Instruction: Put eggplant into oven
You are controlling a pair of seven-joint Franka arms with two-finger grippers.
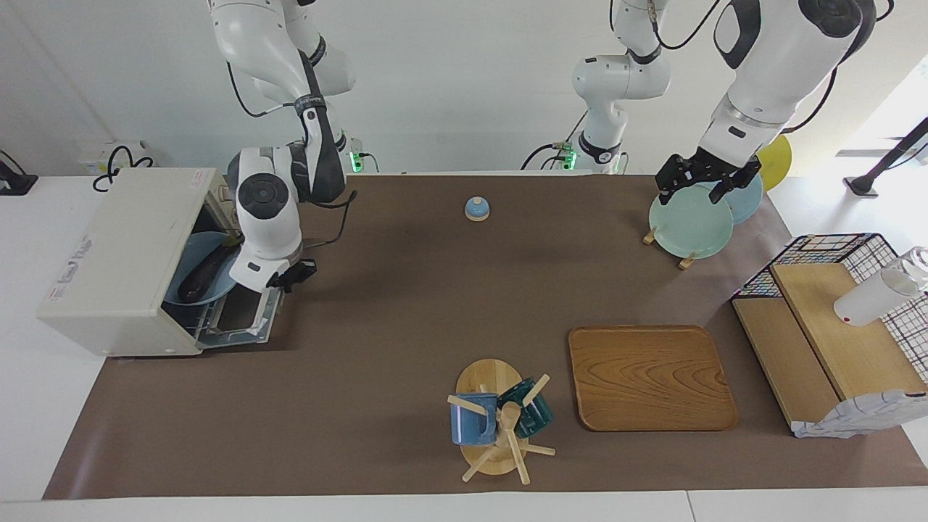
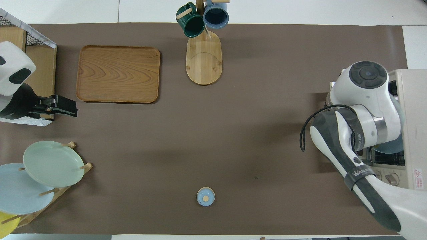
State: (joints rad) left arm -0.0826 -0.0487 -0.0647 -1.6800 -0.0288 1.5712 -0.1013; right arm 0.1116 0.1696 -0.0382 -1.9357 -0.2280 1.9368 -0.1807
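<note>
The eggplant lies on a blue plate inside the oven; its door appears partly raised. The right gripper, fingertips together, hangs at the door's edge; the left gripper waits spread over the space between the green plate and the wooden tray.

One oven stands at the right arm's end of the surface, and in it lie one blue plate and one eggplant. Two mugs hang on one wooden mug tree: a blue mug and a dark green mug. There is one wooden tray and one small blue bell. One plate rack holds three plates: a pale green plate, a light blue plate and a yellow plate. One wire basket stands at the left arm's end.
</note>
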